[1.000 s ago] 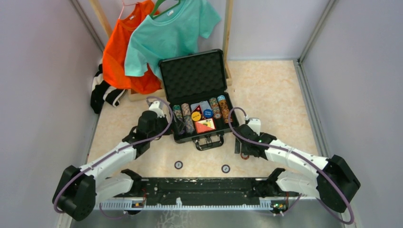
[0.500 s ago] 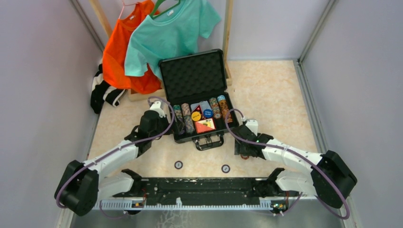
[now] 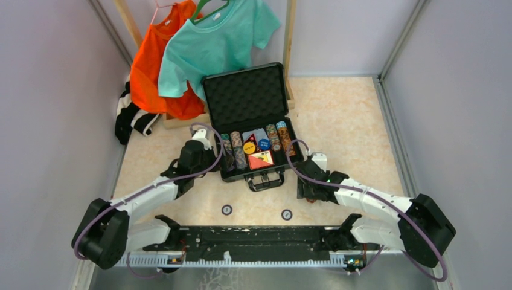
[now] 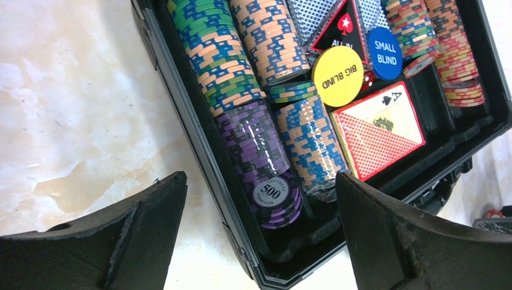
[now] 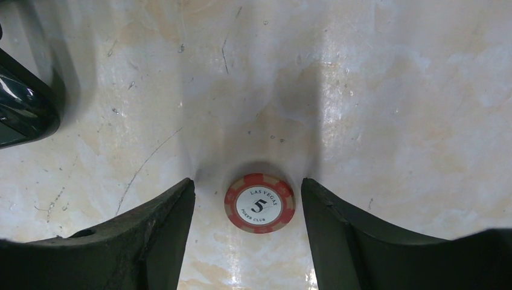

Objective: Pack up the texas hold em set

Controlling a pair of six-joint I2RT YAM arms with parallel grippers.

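The black briefcase (image 3: 253,175) lies open mid-table with its foam-lined lid (image 3: 244,93) raised. Rows of multicoloured poker chips (image 4: 241,66) fill it, along with a red-orange card box (image 4: 377,130), a yellow button (image 4: 338,77) and a blue button (image 4: 384,54). My left gripper (image 4: 259,175) hovers open over the case's near left corner, above a purple chip stack (image 4: 265,163). One red chip (image 5: 260,203) lies flat on the table. My right gripper (image 5: 247,180) is open astride it, with a gap on each side. In the top view this gripper (image 3: 308,194) is right of the case handle.
Two small round discs (image 3: 226,209) (image 3: 287,214) lie on the table in front of the case. An orange shirt (image 3: 154,66) and a teal shirt (image 3: 214,42) hang on a wooden rack behind the case. A black-and-white cloth (image 3: 130,118) sits at the left wall. The case handle (image 5: 24,109) shows left of the right gripper.
The right gripper's fingers have come a little closer together around the red chip, and that arm has shifted slightly left. The left arm has edged toward the case.
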